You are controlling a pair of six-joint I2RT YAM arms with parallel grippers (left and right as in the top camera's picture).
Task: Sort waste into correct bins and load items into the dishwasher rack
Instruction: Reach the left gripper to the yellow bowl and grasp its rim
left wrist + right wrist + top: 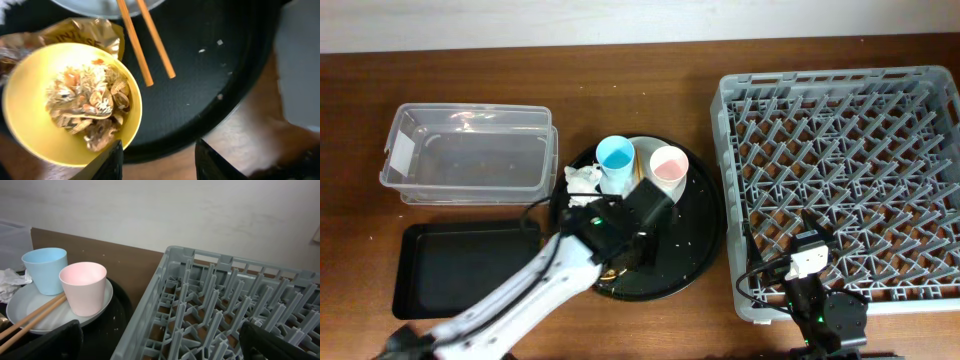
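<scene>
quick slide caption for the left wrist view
Open left gripper by a yellow bowl of food scraps, chopsticks and a gold wrapper nearby

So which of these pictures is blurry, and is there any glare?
Left wrist: soft overall, the pale right edge smeared beyond telling. Overhead: crisp except the blurred left arm, with white glare on the clear tub. Right wrist: pink cup sharp, bottom corners dark and blurred.

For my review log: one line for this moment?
left tool open by bowl of scraps | right tool open at rack
</scene>
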